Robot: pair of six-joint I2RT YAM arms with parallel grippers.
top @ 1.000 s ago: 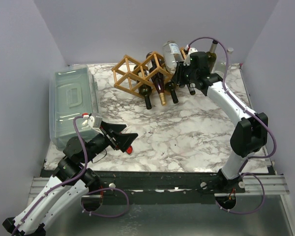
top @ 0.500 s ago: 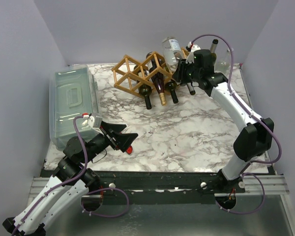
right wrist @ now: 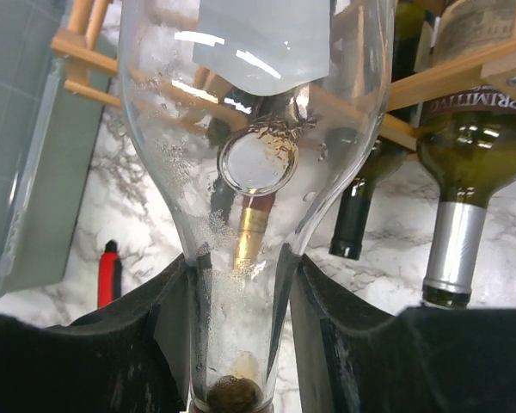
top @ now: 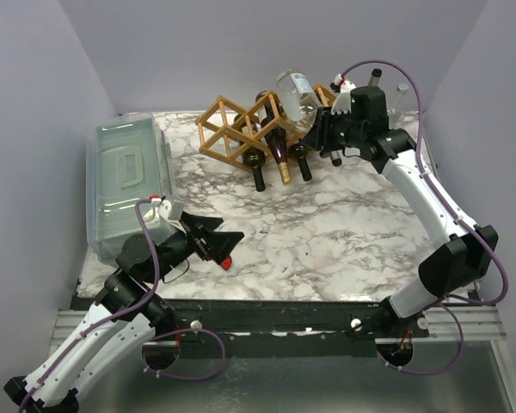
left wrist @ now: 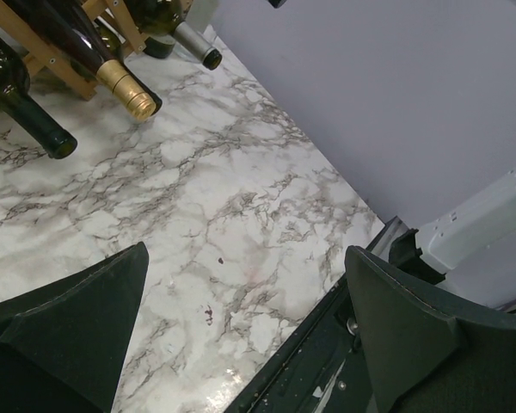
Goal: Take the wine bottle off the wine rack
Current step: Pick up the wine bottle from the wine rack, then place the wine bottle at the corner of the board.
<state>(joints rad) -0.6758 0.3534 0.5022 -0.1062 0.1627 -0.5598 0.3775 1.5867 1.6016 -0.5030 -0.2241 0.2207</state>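
Stock on marble table, placed by the wine rack.

- wine rack: tan wooden lattice of diamond cells, at the table's rear centre.
- clear wine bottle: empty glass with a white label, tilted over the rack's right end, base high and neck low. Whether it touches the slats cannot be told.
- right gripper: at the rack's right end, jaws clamped on the clear bottle's neck.
- dark bottles: three lying in the rack, necks poking out of its front.
- silver-capped bottle: green glass, in the rack's right cell, just beside the clear one.
- plastic bin: grey-green and lidded, left of the rack.
- left gripper: well in front of the rack, jaws wide apart, holding nothing.
- red item: small, at the left gripper's tip.
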